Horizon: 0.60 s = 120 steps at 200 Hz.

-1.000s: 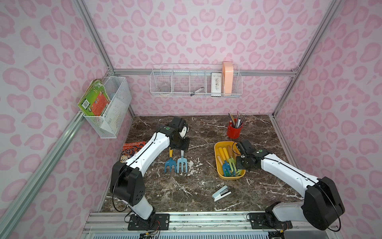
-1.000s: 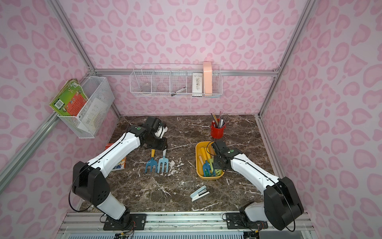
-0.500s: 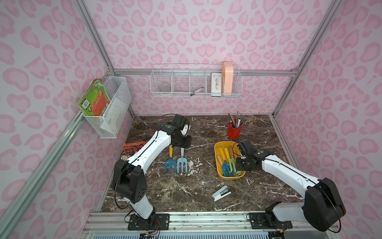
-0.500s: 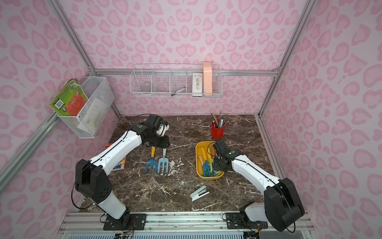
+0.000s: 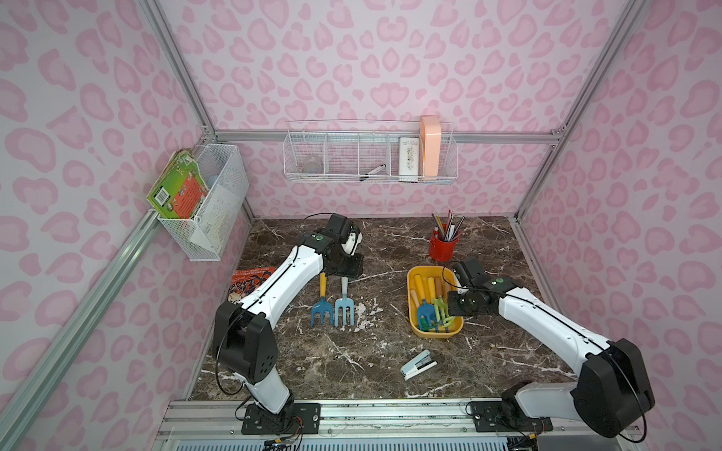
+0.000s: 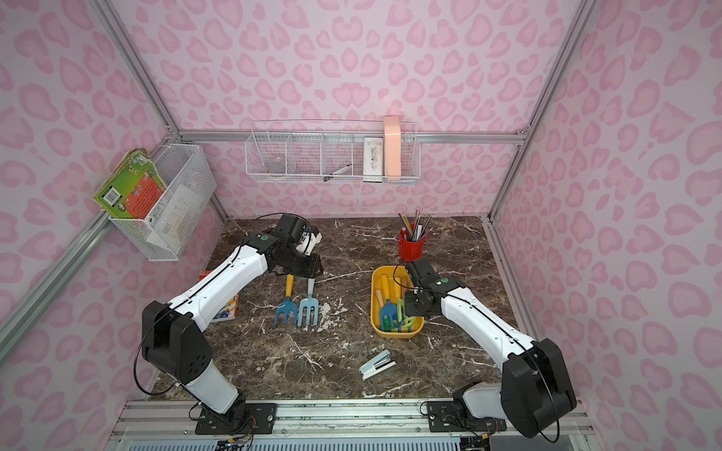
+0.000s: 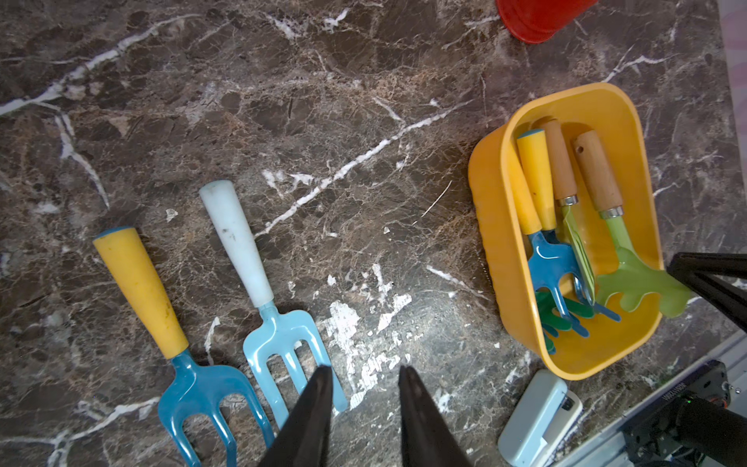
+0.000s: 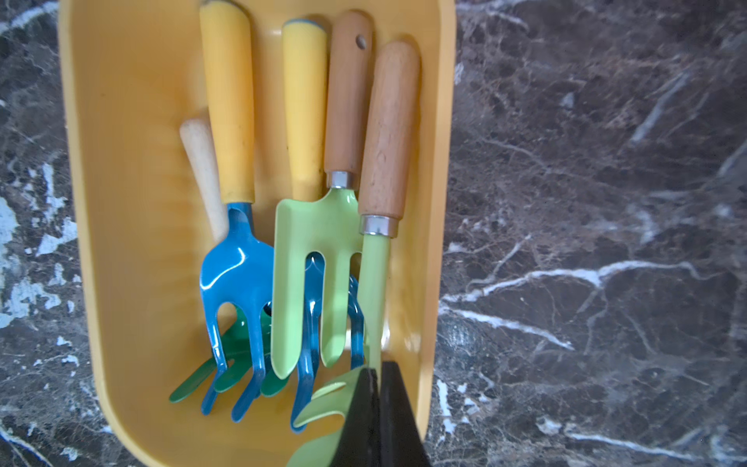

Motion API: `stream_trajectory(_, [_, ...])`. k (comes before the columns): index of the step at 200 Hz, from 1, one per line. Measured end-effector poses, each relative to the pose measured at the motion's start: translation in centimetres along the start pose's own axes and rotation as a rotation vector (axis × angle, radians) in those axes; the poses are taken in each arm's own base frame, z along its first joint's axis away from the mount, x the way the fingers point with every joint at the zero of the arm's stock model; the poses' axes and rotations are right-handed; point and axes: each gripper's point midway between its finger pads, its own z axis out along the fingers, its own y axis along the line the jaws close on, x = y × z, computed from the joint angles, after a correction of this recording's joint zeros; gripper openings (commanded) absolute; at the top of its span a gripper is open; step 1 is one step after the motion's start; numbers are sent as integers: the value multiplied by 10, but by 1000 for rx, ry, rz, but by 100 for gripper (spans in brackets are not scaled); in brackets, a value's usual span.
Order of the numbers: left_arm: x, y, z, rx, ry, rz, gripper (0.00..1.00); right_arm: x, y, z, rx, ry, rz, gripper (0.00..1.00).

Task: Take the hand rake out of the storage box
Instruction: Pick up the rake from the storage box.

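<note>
rake pinched at the neck, lying along the box's right wall

the hand rake (image 8: 384, 161) lies lengthwise in the storage box (image 8: 121, 161). its long axis runs along the box's long side, close against the wall on the robot's right. the handle points to the far end, toward the red cup (image 5: 443, 248). the head points to the near end, where its curled tines point inward over the inside of the box. it has a plain wooden handle, a metal collar, and a pale green neck and head.

the right gripper (image 8: 378, 374) is closed tight on the green neck, just by the tines. the left gripper (image 7: 364, 370) hangs partly open with nothing in it. it is over the table (image 5: 332, 371), near a dark blue fork (image 7: 141, 287) and a light blue fork (image 7: 242, 250) that lie side by side.

inside the box the rake is crowded. a green fork (image 8: 311, 242) lies right beside it, a yellow-handled fork (image 8: 228, 121) lies further over, and a white-handled tool (image 8: 202, 161) sits underneath. a stapler (image 5: 419, 364) lies on the table past the box's near end, apart from it.
</note>
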Motion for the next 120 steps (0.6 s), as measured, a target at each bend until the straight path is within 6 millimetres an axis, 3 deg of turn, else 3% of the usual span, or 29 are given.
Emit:
stream_trajectory(53, [3, -31, -3, 149, -15, -19, 36, -31, 16, -29, -72, -95, -19, 0])
stream_trajectory(86, [12, -48, 10, 257, 10, -48, 38, -53, 36, -43, -158, -169, -73, 0])
stream_trajectory(120, [10, -62, 20, 346, 13, -65, 39, -66, 57, -42, -241, -211, -110, 0])
